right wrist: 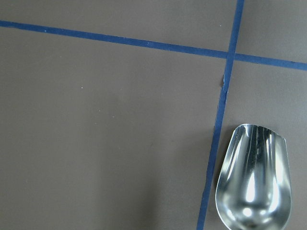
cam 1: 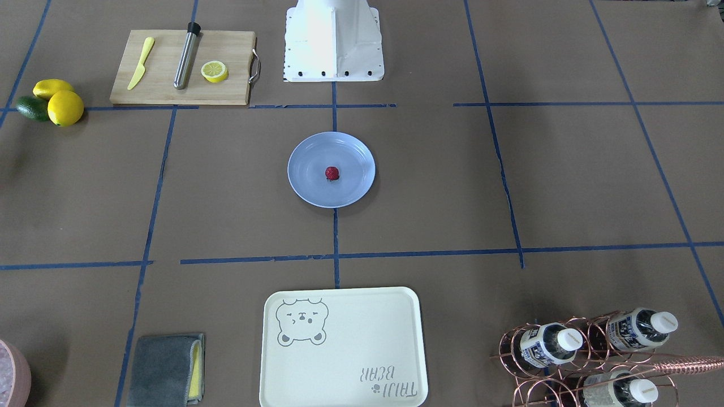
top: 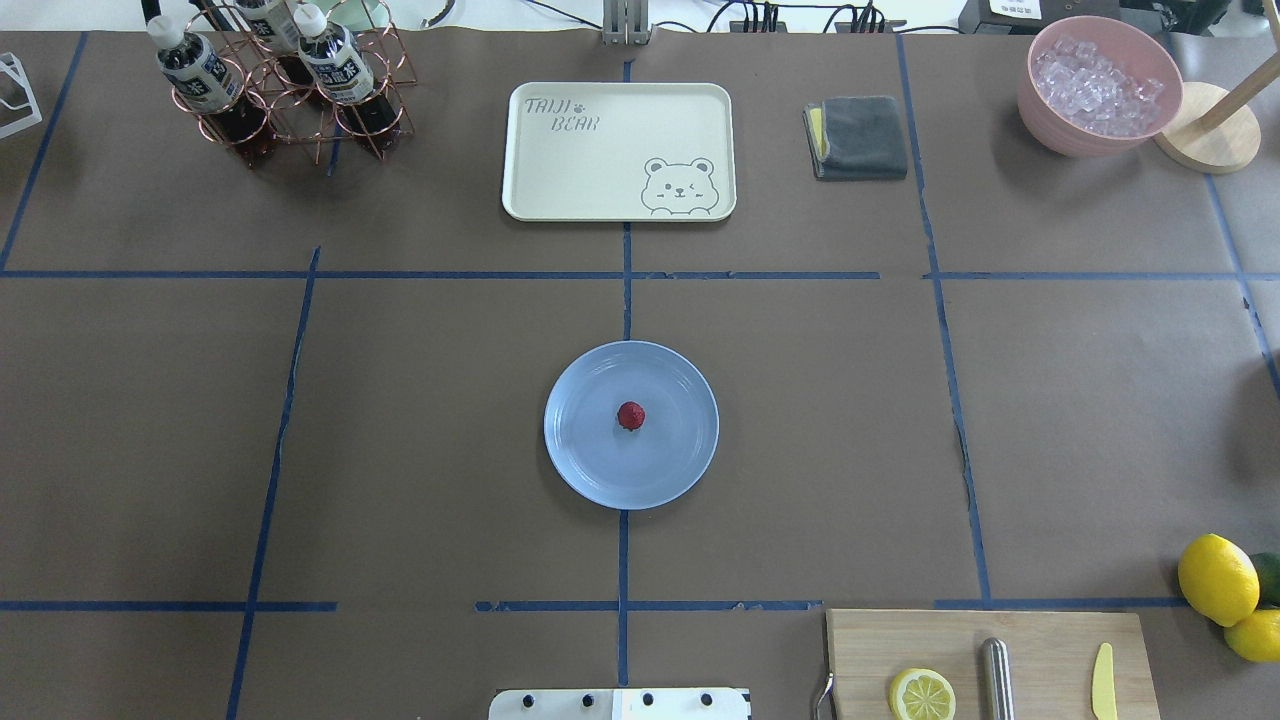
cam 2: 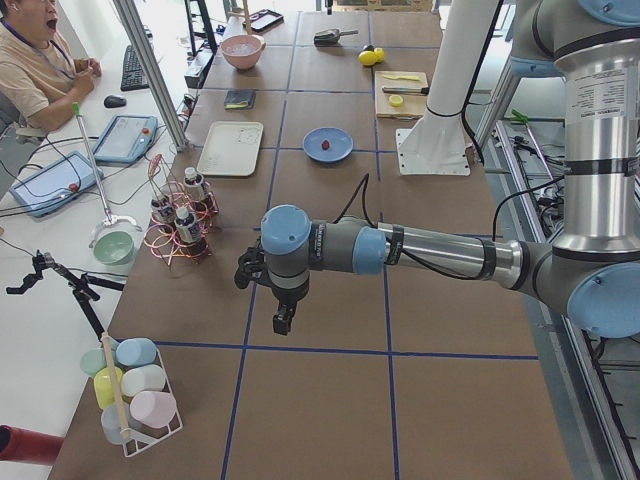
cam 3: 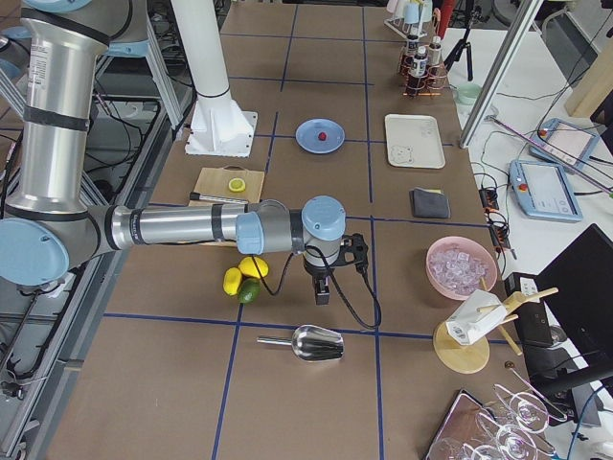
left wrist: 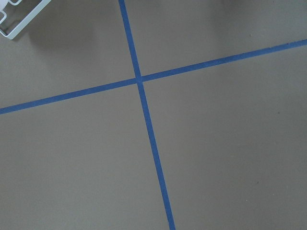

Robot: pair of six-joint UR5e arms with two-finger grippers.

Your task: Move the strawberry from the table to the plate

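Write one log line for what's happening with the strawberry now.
strawberry: on plate | left gripper: away from plate, state unclear | right gripper: near scoop, state unclear | task: looks done

cutting board (cam 1: 161, 85), bear tray (cam 1: 350, 339), lemons (cam 1: 65, 107), bottles (cam 1: 551, 343)

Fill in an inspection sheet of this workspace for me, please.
Surface: table, brown paper with blue tape lines.
Job's things: strawberry lies on the plate, near its middle.
Clutter: tray, cloth, bottle rack, ice bowl, cutting board, lemons, scoop.
Grippers: left gripper and right gripper hang over bare table, far from the plate; open or shut unclear.
Cables: black cable loops at the right wrist.
Surroundings: person seated at a side desk.
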